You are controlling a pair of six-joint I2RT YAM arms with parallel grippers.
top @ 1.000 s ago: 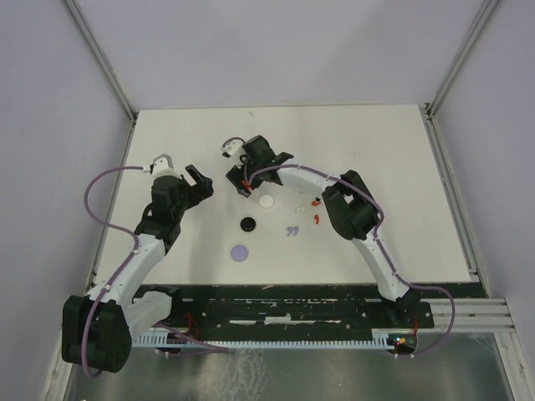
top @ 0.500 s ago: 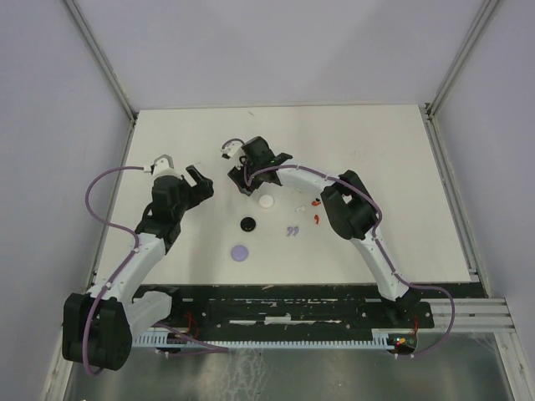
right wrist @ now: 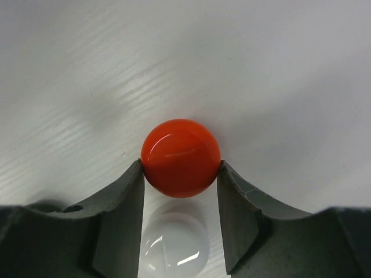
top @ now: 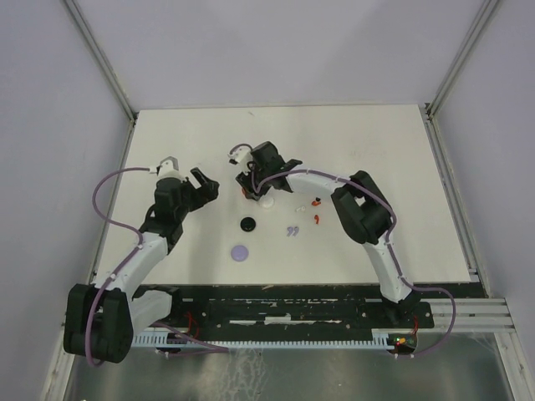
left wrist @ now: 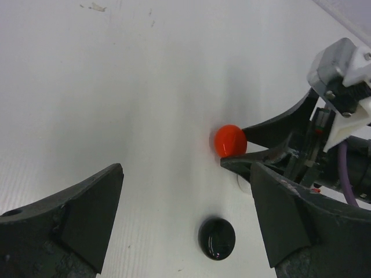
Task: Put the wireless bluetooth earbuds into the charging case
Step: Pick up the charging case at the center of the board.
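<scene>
My right gripper (top: 248, 189) is shut on a round red charging case (right wrist: 181, 157), with one finger on each side of it. The case also shows in the left wrist view (left wrist: 231, 140), at or just above the table. A white round case (right wrist: 174, 249) lies just right of it and slightly nearer. Tiny earbuds lie right of the cases: a lavender pair (top: 291, 231), red ones (top: 316, 220) and a white one (top: 299, 206). I see no black earbuds. My left gripper (left wrist: 185, 214) is open and empty, left of the cases, farther back than a black round case (left wrist: 217, 238).
A lavender round case (top: 241, 251) lies nearest the arm bases, with the black case (top: 248, 224) just beyond it. Grey walls close in the white table (top: 376, 150) on three sides. The right arm arches over the red and white earbuds.
My right gripper has shifted slightly right and nearer, toward the white case. My left gripper has moved a little right toward the cases, still open.
</scene>
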